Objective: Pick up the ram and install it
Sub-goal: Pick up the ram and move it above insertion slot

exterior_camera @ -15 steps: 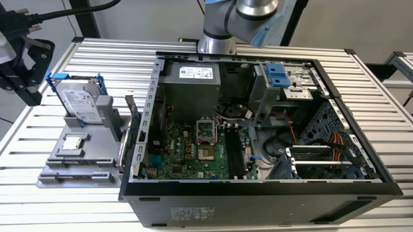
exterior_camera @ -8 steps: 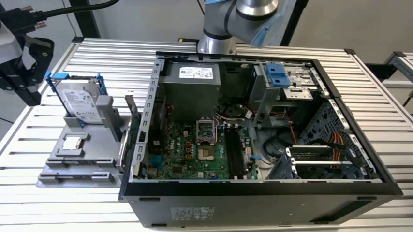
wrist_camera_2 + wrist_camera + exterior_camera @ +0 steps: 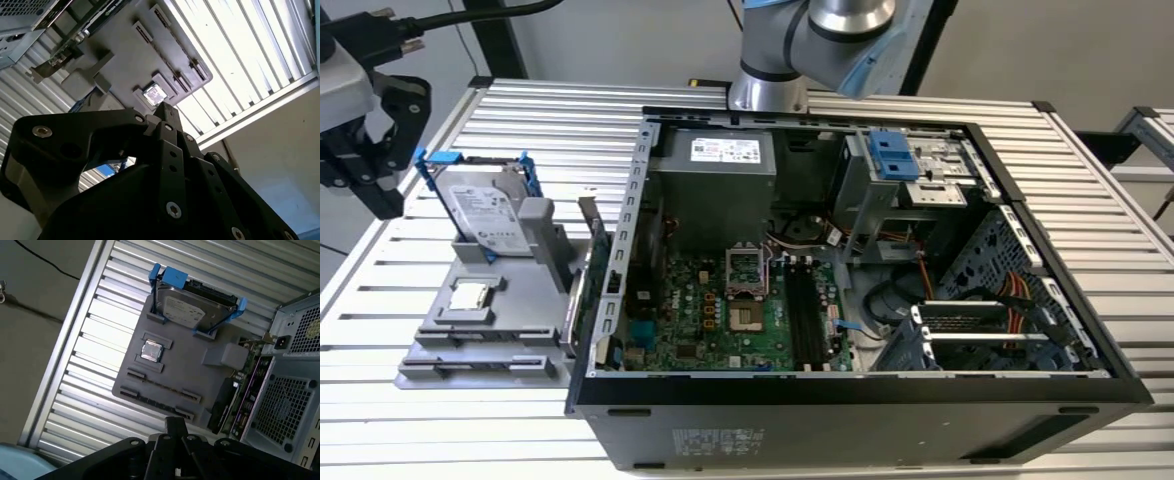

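Observation:
A grey parts holder (image 3: pixel 507 300) lies on the table at the exterior view's left, beside the open computer case (image 3: pixel 854 250). A thin dark strip, which I take for the ram (image 3: pixel 156 402) seen edge-on, stands in the holder's outermost slot. My black gripper (image 3: pixel 380 200) hangs above the table's left edge, higher than the holder and apart from it. In both wrist views the fingertips (image 3: pixel 167 111) meet with nothing between them, and the gripper (image 3: pixel 175 424) looks down on the holder (image 3: pixel 185 375). The motherboard's black memory slots (image 3: pixel 803 310) lie inside the case.
On the holder a hard drive (image 3: pixel 487 205) in a blue frame stands upright and a small silver processor chip (image 3: pixel 470 295) lies flat. A green expansion card (image 3: pixel 594 290) stands between holder and case. The robot's base (image 3: pixel 767 60) rises behind the case.

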`<action>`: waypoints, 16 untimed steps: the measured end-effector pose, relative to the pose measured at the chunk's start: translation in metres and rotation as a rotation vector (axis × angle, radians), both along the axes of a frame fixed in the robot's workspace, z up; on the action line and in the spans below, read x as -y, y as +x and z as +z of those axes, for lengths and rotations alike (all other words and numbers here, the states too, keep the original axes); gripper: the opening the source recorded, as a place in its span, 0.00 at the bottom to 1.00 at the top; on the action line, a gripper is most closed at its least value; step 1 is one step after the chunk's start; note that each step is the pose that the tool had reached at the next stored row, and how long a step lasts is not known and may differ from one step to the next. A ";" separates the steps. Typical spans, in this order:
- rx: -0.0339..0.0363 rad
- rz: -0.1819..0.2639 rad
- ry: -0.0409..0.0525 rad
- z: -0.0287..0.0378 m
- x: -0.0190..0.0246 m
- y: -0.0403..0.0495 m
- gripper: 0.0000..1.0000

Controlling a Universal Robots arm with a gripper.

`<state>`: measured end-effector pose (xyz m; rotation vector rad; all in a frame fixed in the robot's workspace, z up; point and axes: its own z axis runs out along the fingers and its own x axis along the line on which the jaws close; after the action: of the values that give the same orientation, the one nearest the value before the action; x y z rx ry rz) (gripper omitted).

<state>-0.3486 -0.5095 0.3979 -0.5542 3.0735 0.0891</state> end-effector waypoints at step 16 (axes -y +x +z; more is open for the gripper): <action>0.0000 0.096 0.0000 0.0003 0.0000 0.0000 0.00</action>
<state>-0.3486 -0.5095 0.3982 -0.7023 3.0460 0.0904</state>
